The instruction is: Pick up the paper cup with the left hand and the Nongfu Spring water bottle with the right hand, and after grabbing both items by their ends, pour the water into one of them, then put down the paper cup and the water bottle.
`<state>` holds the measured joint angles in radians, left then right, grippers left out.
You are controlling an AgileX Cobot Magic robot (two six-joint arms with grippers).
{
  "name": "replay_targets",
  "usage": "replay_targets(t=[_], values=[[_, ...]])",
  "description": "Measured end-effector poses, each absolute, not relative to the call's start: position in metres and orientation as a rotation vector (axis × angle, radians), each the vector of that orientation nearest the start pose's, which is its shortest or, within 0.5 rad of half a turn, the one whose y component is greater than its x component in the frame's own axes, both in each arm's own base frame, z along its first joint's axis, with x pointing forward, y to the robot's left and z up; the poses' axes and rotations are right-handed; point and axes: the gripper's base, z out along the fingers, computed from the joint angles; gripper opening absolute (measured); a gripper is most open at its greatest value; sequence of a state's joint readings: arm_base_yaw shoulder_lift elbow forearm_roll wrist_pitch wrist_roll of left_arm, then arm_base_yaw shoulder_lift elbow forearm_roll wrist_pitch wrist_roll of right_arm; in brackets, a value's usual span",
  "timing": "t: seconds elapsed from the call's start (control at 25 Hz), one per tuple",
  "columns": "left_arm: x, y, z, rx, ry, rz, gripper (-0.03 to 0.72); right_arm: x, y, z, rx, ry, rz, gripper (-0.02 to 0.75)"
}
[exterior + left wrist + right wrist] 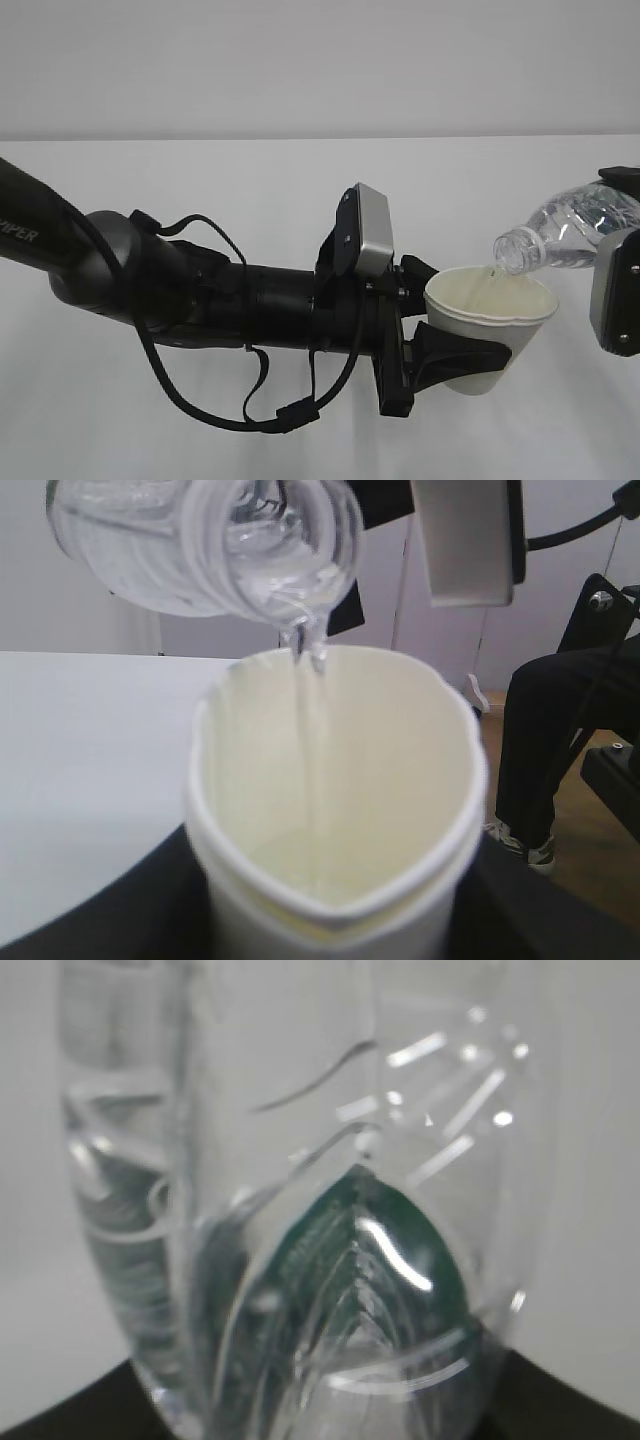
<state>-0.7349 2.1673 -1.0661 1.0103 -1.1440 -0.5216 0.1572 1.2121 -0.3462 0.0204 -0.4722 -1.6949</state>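
Water [305, 740] falls in a thin clear stream from the capless neck of the Nongfu Spring water bottle [570, 232] into the paper cup [490, 330], both held in the air above the white table [120, 440]. Nearest the exterior camera, the left hand [425, 330] reaches in from the table's left edge and grips the cup by its lower end, black fingers [455, 355] pressed against the cup's wall so that the rolled rim is squeezed out of round. The cup stands almost upright, its cream inside showing. Beyond it, at the right edge of the exterior view, the right hand [618, 290] clasps the bottle's base end, the bottle tipped with its mouth just over the cup's far rim; its green label shows through the ribbed plastic in the right wrist view
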Motion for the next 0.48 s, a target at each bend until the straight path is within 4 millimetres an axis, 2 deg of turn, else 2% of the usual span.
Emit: replay_targets(t=[0.48], values=[[0.249,-0.3196,0.1249,1.291,1.297,-1.236,0.416,0.2151,0.0332,0.213,-1.6,1.229,-1.028,0.362]])
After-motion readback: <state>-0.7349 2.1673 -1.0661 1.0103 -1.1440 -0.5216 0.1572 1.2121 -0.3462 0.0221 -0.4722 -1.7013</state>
